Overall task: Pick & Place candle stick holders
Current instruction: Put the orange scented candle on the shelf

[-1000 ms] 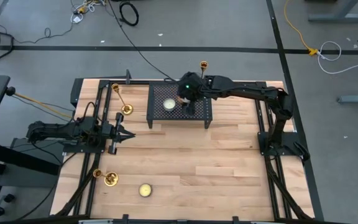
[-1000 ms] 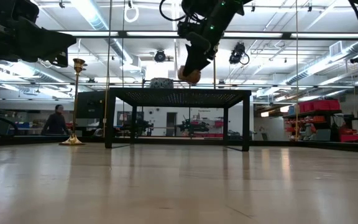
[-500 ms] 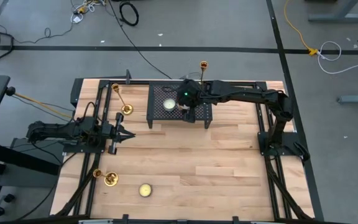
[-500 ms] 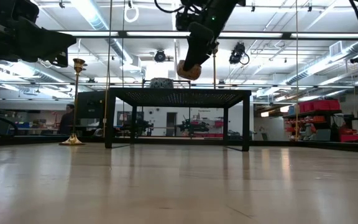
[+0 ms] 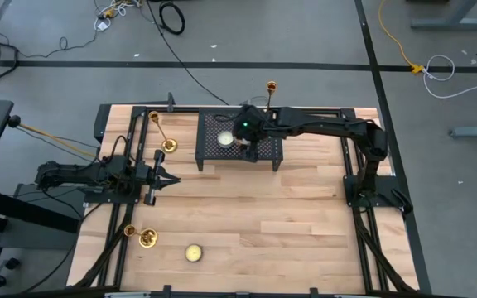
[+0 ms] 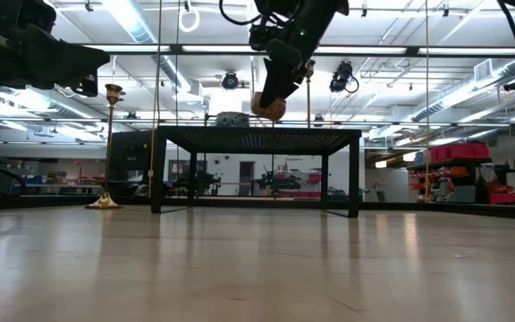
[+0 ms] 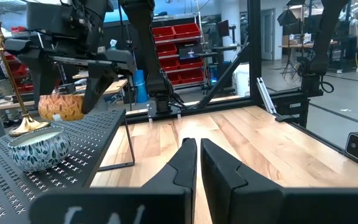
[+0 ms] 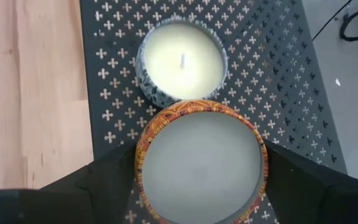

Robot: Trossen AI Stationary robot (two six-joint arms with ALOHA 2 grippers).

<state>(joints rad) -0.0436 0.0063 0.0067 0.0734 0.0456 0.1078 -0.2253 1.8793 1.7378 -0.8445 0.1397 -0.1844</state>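
Rack (image 5: 240,141) at far middle of surface (image 5: 288,215); candle (image 5: 224,139) on its top. Right gripper (image 5: 244,142) above rack, holding tin (image 8: 202,162) beside candle. Candlesticks: one (image 5: 161,132) left of rack, one (image 5: 272,93) behind it, one (image 5: 142,237) near-left corner (second candle (image 5: 193,252) beside).

Your right gripper (image 5: 244,141) reaches far across with its fingers spread wide, and your left gripper (image 5: 170,180) is raised, fingers pressed together.

place: workshop/lab hall | evidence: red parts bins (image 7: 188,59); ceiling strip lights (image 6: 141,20); floor cables (image 5: 172,16)
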